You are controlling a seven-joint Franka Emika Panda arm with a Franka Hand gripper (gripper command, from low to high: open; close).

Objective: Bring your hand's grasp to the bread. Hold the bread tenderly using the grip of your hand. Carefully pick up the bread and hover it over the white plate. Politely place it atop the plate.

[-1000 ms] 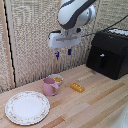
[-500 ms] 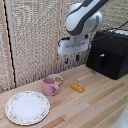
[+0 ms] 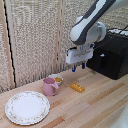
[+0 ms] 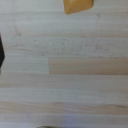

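The bread (image 3: 77, 88) is a small oblong golden block lying on the wooden table, to the exterior view's right of the pink mug (image 3: 49, 87). It also shows partly at the edge of the wrist view (image 4: 78, 5). The white plate (image 3: 27, 107) with a speckled rim lies at the exterior view's left front. My hand (image 3: 78, 67), a white block with blue-tipped dark fingers, hangs in the air above and slightly behind the bread, clear of it. The fingers stand wide apart and hold nothing.
A small white bowl (image 3: 56, 79) with a round orange-yellow blob (image 3: 59, 79) stands behind the mug. A large black box (image 3: 113, 56) stands at the exterior view's right rear. A woven screen (image 3: 35, 40) backs the table.
The arm and hand have moved toward the exterior view's right, from above the mug area to above the bread. The objects on the table have not moved.
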